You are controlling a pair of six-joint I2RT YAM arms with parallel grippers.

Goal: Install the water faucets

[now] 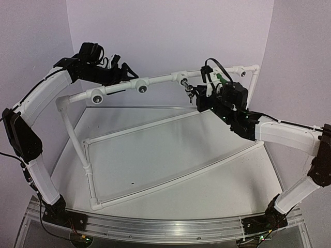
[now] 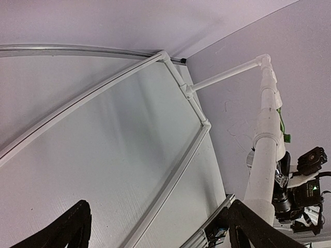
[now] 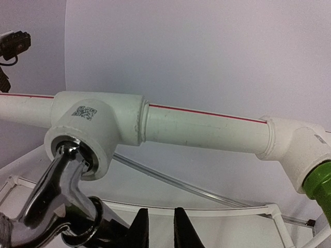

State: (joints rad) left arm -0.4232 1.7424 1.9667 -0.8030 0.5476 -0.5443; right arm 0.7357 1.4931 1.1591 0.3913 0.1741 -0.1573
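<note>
**Seating the chrome faucet [image 3: 49,206] on the top rail [image 3: 201,126]**

The chrome faucet is seen entered in a tee fitting [image 3: 98,129] partway along the top rail, its inner end hidden inside the socket. The right end effector [image 3: 158,227] is held just below the rail, beside that faucet. Its fingers are drawn almost together with nothing seen between them, and it is judged to be placed there for turning the tap home. The green faucet [image 3: 318,188] is lodged in the neighbouring fitting [image 3: 297,147], further toward the rail's right end. Two open tees [image 1: 95,95] nearer the rail's left end are shown with dark, unfilled sockets. The left end effector [image 2: 158,222] is spread wide and empty by that left part, judged to be kept clear of the work.
</note>
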